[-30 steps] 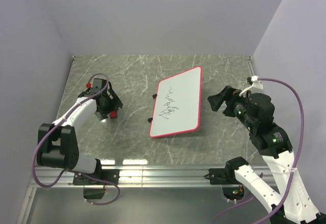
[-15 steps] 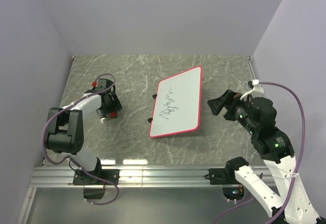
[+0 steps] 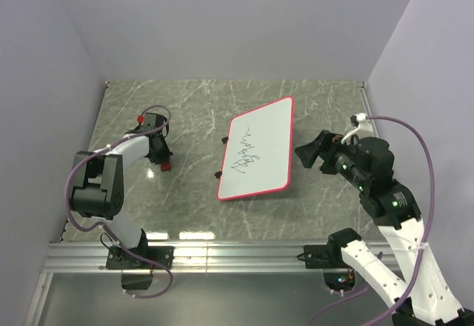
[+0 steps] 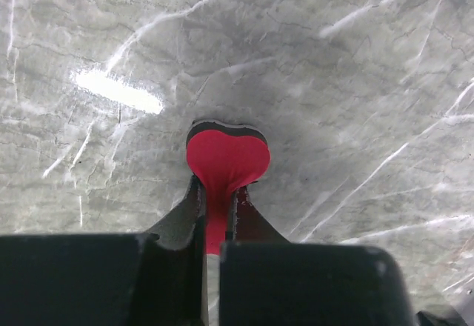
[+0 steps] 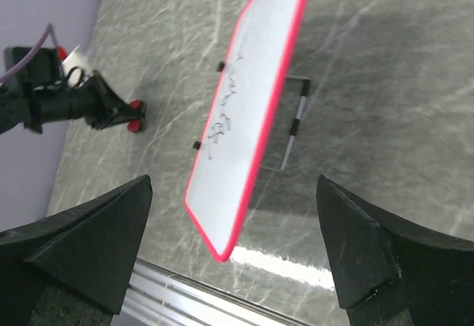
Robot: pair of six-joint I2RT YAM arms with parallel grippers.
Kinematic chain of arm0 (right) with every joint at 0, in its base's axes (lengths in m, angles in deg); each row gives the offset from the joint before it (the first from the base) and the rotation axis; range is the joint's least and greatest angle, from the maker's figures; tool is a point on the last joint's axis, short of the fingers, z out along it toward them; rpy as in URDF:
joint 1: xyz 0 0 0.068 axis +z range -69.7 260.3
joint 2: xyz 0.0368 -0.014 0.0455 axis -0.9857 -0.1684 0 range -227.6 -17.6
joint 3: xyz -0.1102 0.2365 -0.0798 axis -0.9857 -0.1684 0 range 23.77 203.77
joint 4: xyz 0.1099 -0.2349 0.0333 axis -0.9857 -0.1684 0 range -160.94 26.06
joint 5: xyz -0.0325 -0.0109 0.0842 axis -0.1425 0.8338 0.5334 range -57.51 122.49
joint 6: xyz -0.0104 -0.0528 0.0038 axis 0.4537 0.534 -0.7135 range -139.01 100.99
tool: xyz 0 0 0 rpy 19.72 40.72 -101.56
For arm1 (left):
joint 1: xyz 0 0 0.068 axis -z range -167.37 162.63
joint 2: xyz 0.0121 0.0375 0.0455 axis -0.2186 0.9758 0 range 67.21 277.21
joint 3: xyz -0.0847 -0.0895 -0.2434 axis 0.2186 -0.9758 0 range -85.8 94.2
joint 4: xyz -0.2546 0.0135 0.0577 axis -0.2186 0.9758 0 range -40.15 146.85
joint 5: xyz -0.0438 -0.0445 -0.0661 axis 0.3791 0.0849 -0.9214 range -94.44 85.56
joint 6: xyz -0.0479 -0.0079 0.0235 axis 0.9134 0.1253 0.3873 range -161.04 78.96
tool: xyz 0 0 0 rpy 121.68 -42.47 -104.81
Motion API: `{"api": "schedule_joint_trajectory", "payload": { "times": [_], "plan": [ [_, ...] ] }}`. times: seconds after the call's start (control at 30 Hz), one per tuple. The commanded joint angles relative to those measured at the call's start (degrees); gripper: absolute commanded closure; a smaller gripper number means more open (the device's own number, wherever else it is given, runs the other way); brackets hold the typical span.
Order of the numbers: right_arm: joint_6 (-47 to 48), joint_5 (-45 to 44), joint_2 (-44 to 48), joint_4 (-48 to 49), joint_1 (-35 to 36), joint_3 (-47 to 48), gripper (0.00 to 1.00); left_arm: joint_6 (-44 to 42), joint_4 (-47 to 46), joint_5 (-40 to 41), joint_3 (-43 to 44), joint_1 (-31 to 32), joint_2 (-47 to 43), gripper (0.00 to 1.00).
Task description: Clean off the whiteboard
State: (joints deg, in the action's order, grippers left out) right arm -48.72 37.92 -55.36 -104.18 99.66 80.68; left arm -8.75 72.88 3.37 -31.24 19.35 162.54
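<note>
The whiteboard (image 3: 258, 148) has a red-pink frame, black scribbles on its left half and small black clips on its left edge. It sits mid-table, and in the right wrist view the whiteboard (image 5: 255, 96) is propped at a tilt. A small red eraser (image 4: 226, 155) rests on the marble at the left. My left gripper (image 4: 220, 189) is shut on its narrow waist. From above, the left gripper (image 3: 161, 155) and the eraser (image 3: 166, 166) lie well left of the board. My right gripper (image 3: 307, 152) is open just right of the board, nothing between its fingers (image 5: 96, 230).
A thin wire stand (image 5: 296, 126) shows under the board's right side. A metal rail (image 3: 237, 252) runs along the table's near edge. Lilac walls close in the left, back and right.
My left gripper has closed on the red eraser and the left arm's elbow has swung forward. The right gripper has edged left toward the board, still open.
</note>
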Motion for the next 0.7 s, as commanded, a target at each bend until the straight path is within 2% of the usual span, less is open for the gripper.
{"api": "schedule_joint_trajectory", "payload": {
  "times": [0.0,0.1,0.27,0.37,0.47,0.67],
  "plan": [
    [3.08,9.04,-4.23,7.02,0.24,1.36,0.02,0.05,0.0,-1.66,-0.51,-0.04,0.04,1.0],
    [3.09,8.47,-10.02,8.08,0.16,4.6,0.02,0.49,0.35,-5.34,0.98,0.48,-3.64,1.0],
    [4.22,6.0,-22.51,2.92,0.16,12.34,0.04,2.16,4.12,-8.51,10.28,5.22,-7.0,1.0],
    [4.31,3.8,-31.56,0.01,0.24,17.96,0.05,3.47,7.02,-8.96,18.1,10.75,-5.78,1.0],
    [3.96,2.04,-36.66,-1.32,0.07,20.34,0.06,5.67,9.04,-9.3,25.66,16.47,-3.84,1.0],
    [3.0,-0.77,-42.04,-2.99,0.16,21.94,0.09,7.52,12.57,-8.69,38.59,27.8,0.81,1.0]
  ]
}}
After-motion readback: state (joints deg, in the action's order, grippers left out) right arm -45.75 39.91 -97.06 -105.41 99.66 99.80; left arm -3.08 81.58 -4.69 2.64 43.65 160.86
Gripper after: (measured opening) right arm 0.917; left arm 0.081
